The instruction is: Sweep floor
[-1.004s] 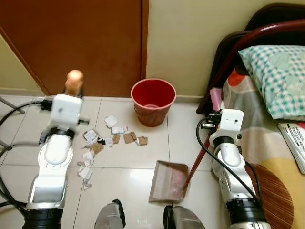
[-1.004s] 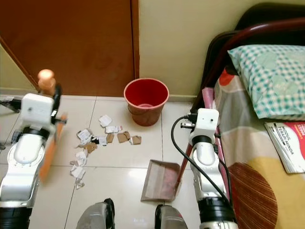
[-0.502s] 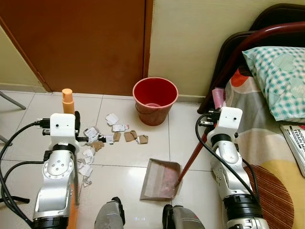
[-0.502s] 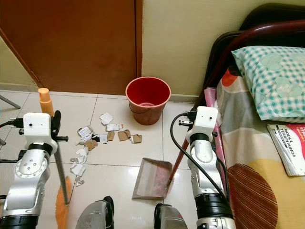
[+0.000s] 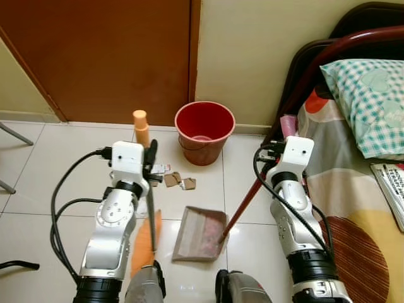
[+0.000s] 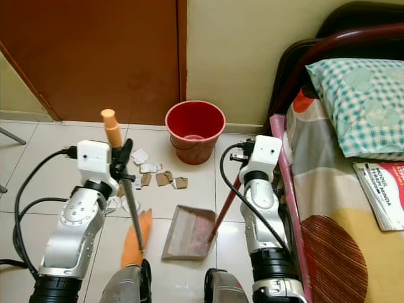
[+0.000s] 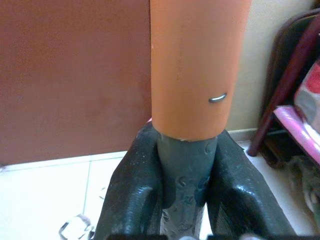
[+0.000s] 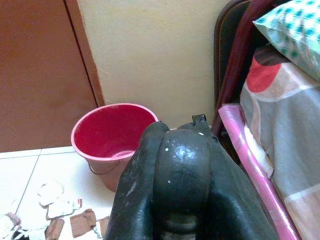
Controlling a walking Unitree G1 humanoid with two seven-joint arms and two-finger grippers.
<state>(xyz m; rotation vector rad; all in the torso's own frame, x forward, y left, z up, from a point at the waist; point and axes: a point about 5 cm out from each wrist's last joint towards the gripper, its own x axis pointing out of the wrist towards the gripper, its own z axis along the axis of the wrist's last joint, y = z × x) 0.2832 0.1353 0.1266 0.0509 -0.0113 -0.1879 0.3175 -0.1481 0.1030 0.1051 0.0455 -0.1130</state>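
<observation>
The left gripper (image 7: 182,200) has its two black fingers (image 7: 131,195) clamped round the grey shaft of the broom (image 5: 150,208), just under its orange handle end, and the broom slants down so the orange bristles rest on the tiled floor (image 5: 44,164) right beside the dustpan's open side. The right gripper (image 8: 181,190) is closed tight round the top of the dustpan's red handle (image 5: 243,205); the dustpan (image 5: 199,233) itself lies flat on the tiles just in front of the robot's feet, its mouth turned toward the broom. From where I stand the pan looks nearly bare, perhaps a faint pinkish smear inside, hard to tell. The scraps of paper and cardboard (image 6: 161,178) lie scattered on the floor between the pan and the red bucket (image 5: 204,131), which stands against the wall by the door, with more bits half hidden behind the left arm. So I'd say both tools are in hand and well placed, but the gathering is barely begun: the litter has yet to be drawn into the pan, and the pan tipped into the bucket.
</observation>
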